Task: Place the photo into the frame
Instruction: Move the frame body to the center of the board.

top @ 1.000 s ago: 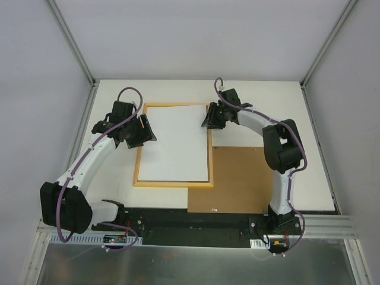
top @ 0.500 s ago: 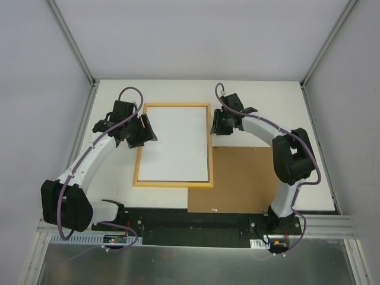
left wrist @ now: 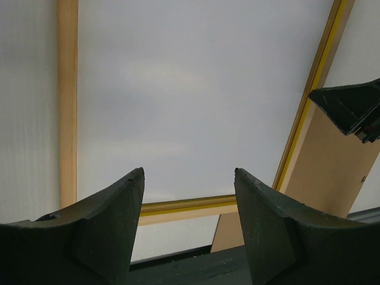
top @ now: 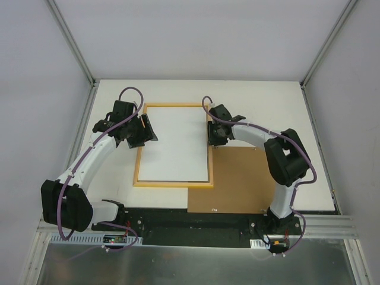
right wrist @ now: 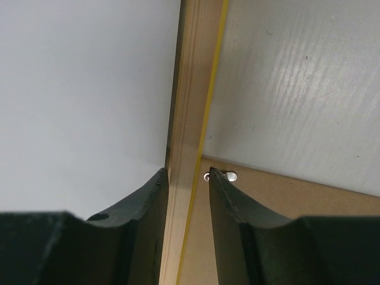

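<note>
The frame (top: pixel 172 184) lies flat, its wood-coloured back up, with the photo (top: pixel 175 142) inside it, white reverse up. My left gripper (top: pixel 144 132) is at the frame's left rail, open and empty; in the left wrist view (left wrist: pixel 189 172) its fingers hover over the photo (left wrist: pixel 190 89), with the frame's rails (left wrist: pixel 68 89) around it. My right gripper (top: pixel 212 133) is at the frame's right rail. In the right wrist view (right wrist: pixel 187 172) its fingers stand narrowly apart on either side of that rail (right wrist: pixel 193 89), the photo (right wrist: pixel 83 89) to the left.
The brown hardboard backing panel (top: pixel 240 178) lies on the white table (top: pixel 267 101) by the frame's lower right corner, partly under the right rail; it also shows in the right wrist view (right wrist: pixel 297 225). A black strip (top: pixel 196 217) runs along the near edge.
My right gripper has moved from the frame's far right corner down along the right rail. The photo's far right corner, earlier over the rail, now sits inside the frame. Left arm unchanged.
</note>
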